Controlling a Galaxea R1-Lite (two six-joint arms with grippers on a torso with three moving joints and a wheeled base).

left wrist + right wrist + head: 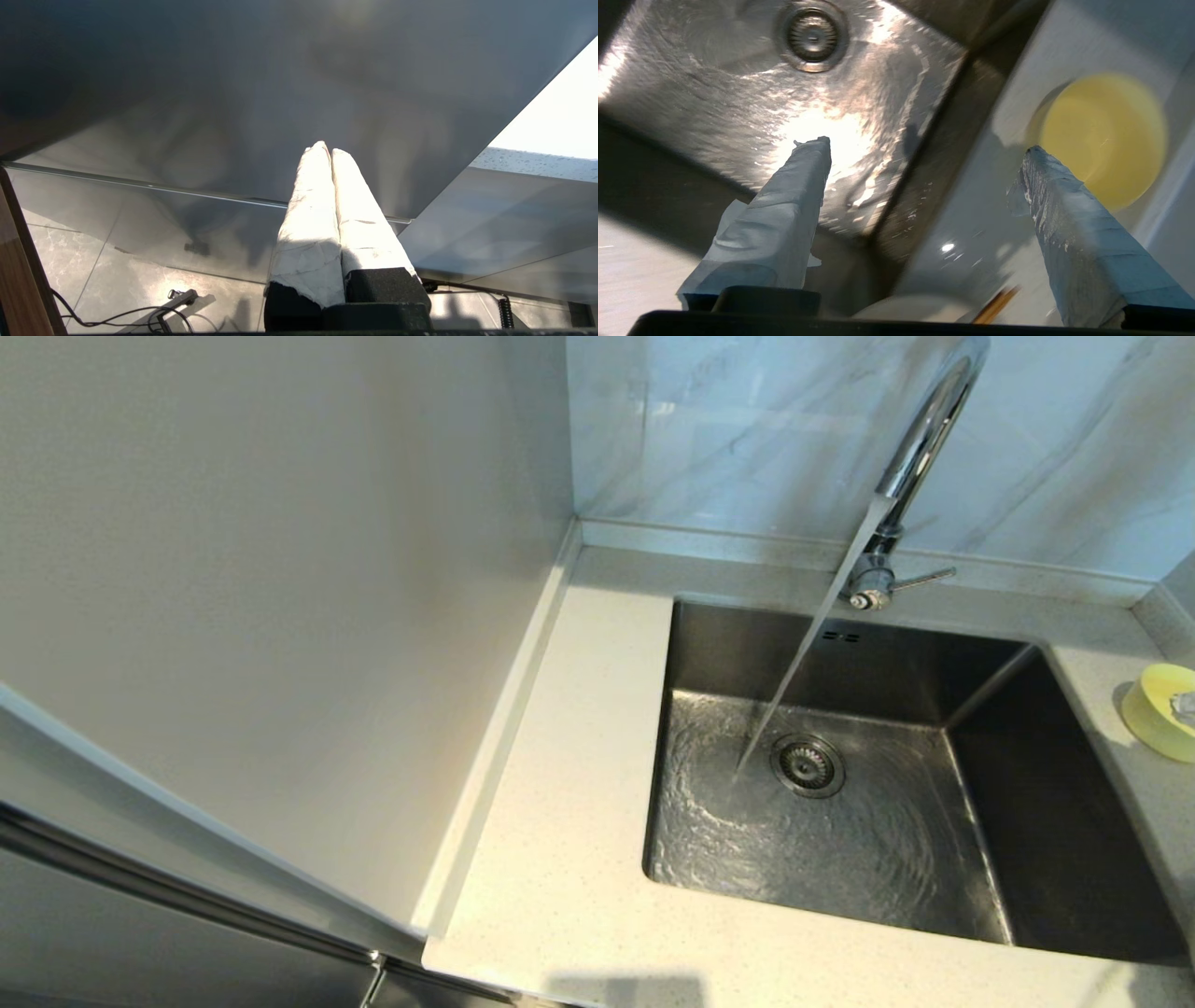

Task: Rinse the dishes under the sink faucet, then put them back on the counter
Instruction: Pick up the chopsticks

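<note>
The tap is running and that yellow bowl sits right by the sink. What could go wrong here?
1. The right hand hangs open over the sink's edge, short of the bowl. A clumsy grab could knock it into the sink.
2. Water from the faucet already swirls across the basin, so a rinsed bowl may be slippery and slide from the fingers.
3. Chopsticks and a plate lie just under the wrist, easy to bump.

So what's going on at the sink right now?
Right gripper open, empty, above the sink's right edge. Left gripper shut, parked off the counter. Faucet running; bowl on counter. Nothing blocking.
</note>
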